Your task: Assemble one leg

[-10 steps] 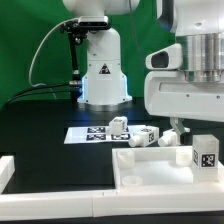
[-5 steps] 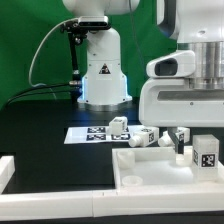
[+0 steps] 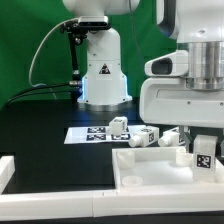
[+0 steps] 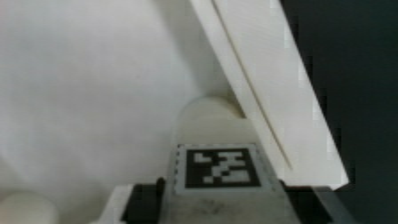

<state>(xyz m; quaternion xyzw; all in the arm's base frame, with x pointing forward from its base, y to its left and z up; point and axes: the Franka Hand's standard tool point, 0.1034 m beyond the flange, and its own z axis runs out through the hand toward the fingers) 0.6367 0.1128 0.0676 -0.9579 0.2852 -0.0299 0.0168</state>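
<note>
A leg [image 3: 206,154], a short white post with a square tag, stands at the right end of the large white tray-like part [image 3: 150,172]. My gripper [image 3: 203,148] has come down over it, one black finger [image 3: 190,143] on its left side. In the wrist view the leg [image 4: 222,150] sits between my fingertips, the gripper [image 4: 226,206] flush against both its sides, next to the tray's raised rim [image 4: 249,60]. The gripper looks shut on the leg, which still stands in the tray.
Three more legs [image 3: 118,125] [image 3: 143,137] [image 3: 172,135] lie behind the tray near the marker board [image 3: 85,133]. The robot base [image 3: 103,75] stands at the back. Another white part [image 3: 6,170] is at the exterior view's left edge.
My gripper has come down a little over the standing leg. The leg has turned a little in its place.
</note>
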